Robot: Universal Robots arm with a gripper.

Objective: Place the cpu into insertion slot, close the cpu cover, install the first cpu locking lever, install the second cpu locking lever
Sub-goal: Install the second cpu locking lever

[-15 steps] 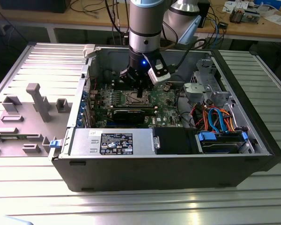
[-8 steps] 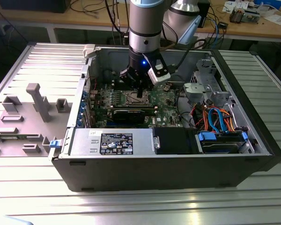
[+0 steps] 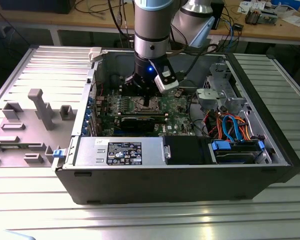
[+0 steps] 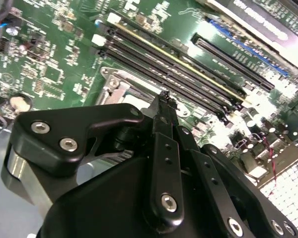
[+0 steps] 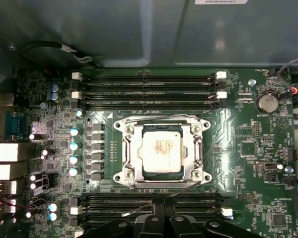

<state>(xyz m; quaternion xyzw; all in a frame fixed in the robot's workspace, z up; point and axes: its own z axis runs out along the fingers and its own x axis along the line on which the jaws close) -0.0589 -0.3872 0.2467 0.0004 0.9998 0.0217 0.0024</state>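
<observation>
Item: gripper (image 5: 160, 214), black, hanging over the motherboard (image 5: 248, 148) inside the open computer case (image 3: 190, 185). In both wrist views we find its fingers (image 4: 165, 116) pressed together with nothing between them, the tips just beside the socket's edge; whether they touch the thin wire lever (image 5: 139, 206) there we cannot tell.

Item: the cpu (image 5: 162, 150), silver-topped, lying flat in the insertion slot (image 5: 123, 130).

Item: the cpu cover (image 5: 194, 148), a silver frame, appears folded down around the chip, its window showing the chip's top.

Item: black memory slots (image 5: 149, 87), in rows on both sides of the socket.

Item: arm (image 3: 151, 30), reaching down into the case in the exterior view.

Item: grey fixtures (image 3: 40, 107), on the ribbed tabletop (image 3: 140, 220) at the exterior view's left.
</observation>
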